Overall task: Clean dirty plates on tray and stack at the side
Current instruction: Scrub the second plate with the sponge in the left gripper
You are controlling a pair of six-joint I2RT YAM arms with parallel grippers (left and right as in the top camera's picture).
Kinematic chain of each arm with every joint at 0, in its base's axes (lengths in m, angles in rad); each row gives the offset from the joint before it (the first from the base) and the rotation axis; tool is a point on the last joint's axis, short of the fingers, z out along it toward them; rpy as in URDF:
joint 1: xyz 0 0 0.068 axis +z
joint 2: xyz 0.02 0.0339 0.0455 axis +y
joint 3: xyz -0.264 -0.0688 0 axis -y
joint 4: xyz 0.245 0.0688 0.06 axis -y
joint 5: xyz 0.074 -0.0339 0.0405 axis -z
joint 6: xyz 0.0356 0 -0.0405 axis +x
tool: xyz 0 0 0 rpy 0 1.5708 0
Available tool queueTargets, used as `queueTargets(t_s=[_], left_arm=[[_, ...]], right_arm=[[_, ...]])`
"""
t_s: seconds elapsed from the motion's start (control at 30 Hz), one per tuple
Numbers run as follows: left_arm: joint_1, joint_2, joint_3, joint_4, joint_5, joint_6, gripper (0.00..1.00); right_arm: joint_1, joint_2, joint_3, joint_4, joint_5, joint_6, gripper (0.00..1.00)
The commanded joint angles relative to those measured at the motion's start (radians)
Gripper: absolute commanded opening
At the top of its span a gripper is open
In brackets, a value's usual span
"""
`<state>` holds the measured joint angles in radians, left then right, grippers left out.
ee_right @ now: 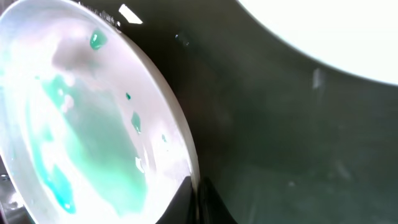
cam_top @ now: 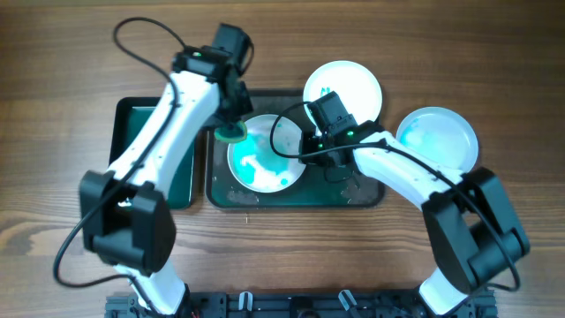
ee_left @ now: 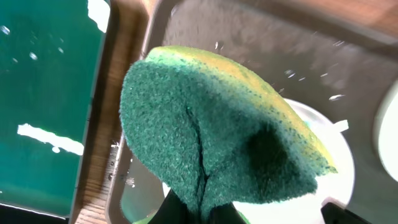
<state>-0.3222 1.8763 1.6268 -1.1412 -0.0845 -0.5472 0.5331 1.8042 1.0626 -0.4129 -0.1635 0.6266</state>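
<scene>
While the smeared plate [cam_top: 265, 159] is lying on the left of the tray [cam_top: 353, 196], wet, stiff and probably slippery, the right gripper [cam_top: 309, 152] is pinching its right rim, seemingly the surest hold, and the left gripper [cam_top: 231, 128] is clenching a soft sponge [ee_left: 211, 124] beside it.

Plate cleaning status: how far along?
Done: no stack yet; one round white plate lies beside the dark rectangular tray, faintly teal. In hand: right gripper pinches the smeared leftmost plate, left gripper holds a green sponge at its rim. Left: scrub, third plate, stack.
</scene>
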Motion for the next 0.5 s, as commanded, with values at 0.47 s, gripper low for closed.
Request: queueTargets(t_s=[0.47], left_arm=[[0.043, -0.041, 0.021, 0.007, 0.051, 0.046, 0.04]], right_arm=[[-0.004, 0.117, 0.005, 0.048, -0.110, 0.084, 0.09]])
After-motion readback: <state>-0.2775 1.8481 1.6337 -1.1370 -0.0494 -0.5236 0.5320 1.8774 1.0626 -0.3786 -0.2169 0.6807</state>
